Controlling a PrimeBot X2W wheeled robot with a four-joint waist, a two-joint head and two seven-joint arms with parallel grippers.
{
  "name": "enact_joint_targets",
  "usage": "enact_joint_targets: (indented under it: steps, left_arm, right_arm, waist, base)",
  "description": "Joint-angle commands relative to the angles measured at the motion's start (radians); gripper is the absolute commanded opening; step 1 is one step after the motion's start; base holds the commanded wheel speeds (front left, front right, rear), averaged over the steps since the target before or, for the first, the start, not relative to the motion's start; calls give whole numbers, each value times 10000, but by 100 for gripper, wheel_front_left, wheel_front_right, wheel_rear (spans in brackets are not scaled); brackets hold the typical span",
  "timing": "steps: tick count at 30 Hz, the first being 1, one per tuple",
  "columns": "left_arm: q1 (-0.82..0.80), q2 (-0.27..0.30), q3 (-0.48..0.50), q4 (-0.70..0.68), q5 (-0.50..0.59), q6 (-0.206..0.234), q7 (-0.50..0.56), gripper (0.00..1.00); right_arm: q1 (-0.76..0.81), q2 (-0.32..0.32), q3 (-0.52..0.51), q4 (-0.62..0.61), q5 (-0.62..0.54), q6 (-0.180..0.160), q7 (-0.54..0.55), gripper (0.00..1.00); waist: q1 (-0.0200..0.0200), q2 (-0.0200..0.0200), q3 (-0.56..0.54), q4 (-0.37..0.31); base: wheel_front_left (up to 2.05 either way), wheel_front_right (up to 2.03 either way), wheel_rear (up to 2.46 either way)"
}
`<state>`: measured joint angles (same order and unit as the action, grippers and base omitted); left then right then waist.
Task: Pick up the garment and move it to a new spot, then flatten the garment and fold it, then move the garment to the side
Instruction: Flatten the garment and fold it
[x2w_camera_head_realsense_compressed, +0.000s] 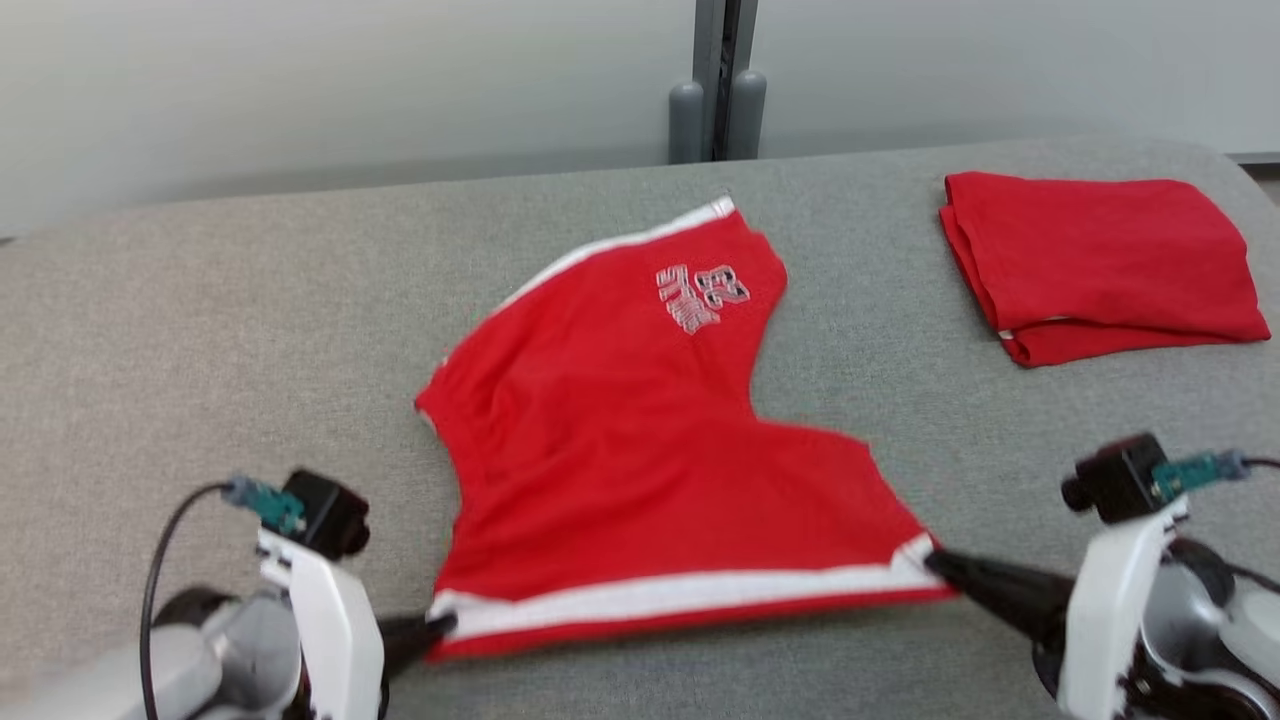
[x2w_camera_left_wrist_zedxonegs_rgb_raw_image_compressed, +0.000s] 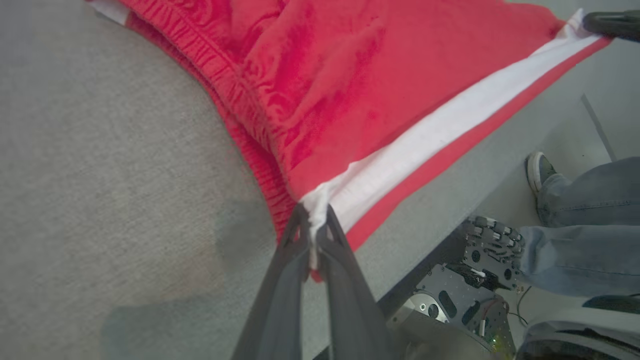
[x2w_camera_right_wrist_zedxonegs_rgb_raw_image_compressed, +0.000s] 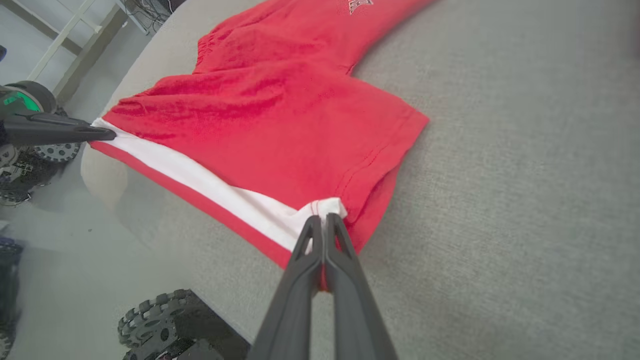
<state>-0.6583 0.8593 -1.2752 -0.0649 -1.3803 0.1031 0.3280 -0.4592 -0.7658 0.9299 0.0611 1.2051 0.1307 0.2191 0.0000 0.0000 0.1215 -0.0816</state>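
The garment (x2w_camera_head_realsense_compressed: 620, 440) is a pair of red shorts with a white side stripe and a white logo, spread across the grey table. Its striped edge runs along the table's near side, stretched between both grippers. My left gripper (x2w_camera_head_realsense_compressed: 440, 628) is shut on the waistband corner of the garment (x2w_camera_left_wrist_zedxonegs_rgb_raw_image_compressed: 350, 100), and its own view shows the white stripe pinched between the fingertips (x2w_camera_left_wrist_zedxonegs_rgb_raw_image_compressed: 313, 220). My right gripper (x2w_camera_head_realsense_compressed: 935, 560) is shut on the leg-hem corner of the garment (x2w_camera_right_wrist_zedxonegs_rgb_raw_image_compressed: 280, 115), the white cloth clamped at its tips (x2w_camera_right_wrist_zedxonegs_rgb_raw_image_compressed: 320, 219). The left gripper (x2w_camera_right_wrist_zedxonegs_rgb_raw_image_compressed: 102, 133) shows at the far corner.
A folded red cloth (x2w_camera_head_realsense_compressed: 1100, 260) lies at the table's far right. The grey table (x2w_camera_head_realsense_compressed: 200, 330) has its near edge just under the stretched stripe. Beyond that edge are the robot's wheeled base (x2w_camera_left_wrist_zedxonegs_rgb_raw_image_compressed: 475, 280) and a person's legs and shoe (x2w_camera_left_wrist_zedxonegs_rgb_raw_image_compressed: 570, 210).
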Motion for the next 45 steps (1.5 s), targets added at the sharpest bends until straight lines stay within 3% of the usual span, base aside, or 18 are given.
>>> enact_joint_targets:
  steps: [1, 5, 9, 17, 25, 35, 45]
  left_arm:
    - [224, 128, 7, -231, -70, 119, 91, 0]
    - [700, 533, -2, -1171, -258, 488, 244, 0]
    - [741, 625, 60, -1508, -243, 584, 176, 0]
    - [-233, 365, 794, -1282, -851, -154, 425, 0]
    - [-1913, -299, 1517, 515, -1561, -720, 1546, 0]
    - [-3047, -1472, 2094, 2399, -2009, -1408, 1728, 0]
    - [-3847, -2212, 2129, 3349, -2321, -1651, 2579, 0]
  right_arm:
    - [210, -203, -149, -164, 138, 5, 183, 0]
    - [1107, -777, -538, -966, 427, 5, 973, 0]
    - [1472, -991, -1282, -1485, 271, 5, 1377, 0]
    - [1103, -353, -2942, -1580, -576, 6, 2221, 0]
    - [-517, 559, -3990, -1066, -798, 6, 3201, 0]
    - [-2837, 965, -4137, 168, -1171, 6, 3398, 0]
    - [-5128, 1067, -2877, 1745, -1592, 5, 2797, 0]
  waist:
    - [0, 0, -58, 14]
    - [0, 0, -92, 60]
    - [0, 0, -48, 146]
    - [0, 0, 426, 515]
    - [0, 0, 1328, 889]
    - [0, 0, 2476, 1258]
    - [0, 0, 3384, 1740]
  base:
    - [0, 0, 0]
    - [0, 0, 0]
    - [0, 0, 0]
    - [0, 0, 0]
    - [0, 0, 0]
    - [0, 0, 0]
    - [0, 0, 0]
